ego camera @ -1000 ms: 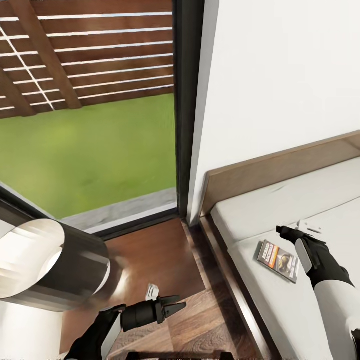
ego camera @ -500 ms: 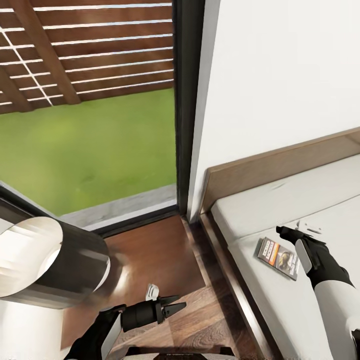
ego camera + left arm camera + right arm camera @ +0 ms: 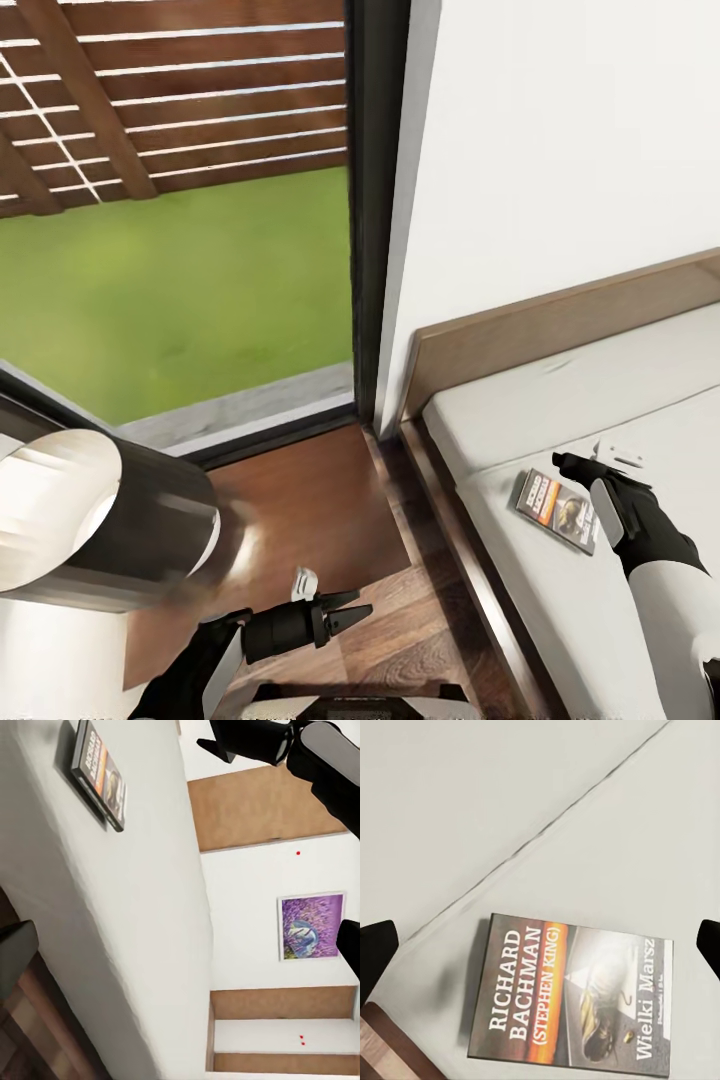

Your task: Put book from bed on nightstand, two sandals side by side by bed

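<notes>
You have the book (image 3: 574, 997) showing a dark grey cover with an orange band, white lettering and a dark picture on a pale patch, lying on the bed's (image 3: 560, 400) plain pale grey-white mattress; the frame is brown wood. Your right gripper (image 3: 572, 462) is black on a white forearm. The floor (image 3: 330, 520) is reddish-brown plank, the wall (image 3: 560, 150) plain white

Glossy paperback book (image 3: 574, 999), matt cloth mattress (image 3: 510, 802)

We see bright, even daylight, soft faint shadows, a glossy floor (image 3: 300, 510) sheen, and slightly blurred renders.
</notes>
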Robot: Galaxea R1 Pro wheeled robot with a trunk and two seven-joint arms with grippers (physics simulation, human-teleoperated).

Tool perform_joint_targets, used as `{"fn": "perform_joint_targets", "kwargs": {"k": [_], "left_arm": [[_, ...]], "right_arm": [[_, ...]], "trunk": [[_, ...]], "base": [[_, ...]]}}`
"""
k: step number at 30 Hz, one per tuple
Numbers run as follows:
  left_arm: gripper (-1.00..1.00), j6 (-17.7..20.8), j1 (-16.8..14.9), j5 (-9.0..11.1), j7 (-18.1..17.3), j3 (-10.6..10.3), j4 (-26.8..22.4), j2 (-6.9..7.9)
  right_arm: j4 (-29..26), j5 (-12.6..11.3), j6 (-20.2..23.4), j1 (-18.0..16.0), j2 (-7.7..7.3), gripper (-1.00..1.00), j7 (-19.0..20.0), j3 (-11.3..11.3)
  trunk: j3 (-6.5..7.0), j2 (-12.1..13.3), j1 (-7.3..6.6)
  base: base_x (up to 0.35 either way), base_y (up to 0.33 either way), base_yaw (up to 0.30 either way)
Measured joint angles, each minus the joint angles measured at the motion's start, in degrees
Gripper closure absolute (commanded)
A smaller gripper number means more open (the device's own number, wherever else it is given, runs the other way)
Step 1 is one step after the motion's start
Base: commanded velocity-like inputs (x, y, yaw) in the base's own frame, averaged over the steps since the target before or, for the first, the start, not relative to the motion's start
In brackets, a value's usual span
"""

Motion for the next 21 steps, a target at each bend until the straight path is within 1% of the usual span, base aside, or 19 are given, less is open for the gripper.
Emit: {"fn": "perform_joint_targets", "kwargs": {"k": [14, 18, 21], "left_arm": [[-1.00, 0.00, 0.00, 0.10, -0.02, 0.08, 0.00, 0.00], [-1.00, 0.00, 0.00, 0.11, -0.04, 0.08, 0.00, 0.00], [-1.00, 0.00, -0.02, 0.10, -0.01, 0.08, 0.00, 0.00]], "right_arm": [[0.00, 0.02, 0.00, 0.01, -0.08, -1.00, 0.00, 0.00], [-0.05, 0.08, -0.07, 0.01, -0.02, -1.00, 0.08, 0.00], [-0.08, 0.08, -0.08, 0.01, 0.00, -1.00, 0.04, 0.00]], "trunk": [[-1.26, 0.00, 0.00], [-1.39, 0.00, 0.00], [-1.94, -1.19, 0.65]], "base": [[0.000, 0.000, 0.000], [0.000, 0.000, 0.000], [0.000, 0.000, 0.000]]}}
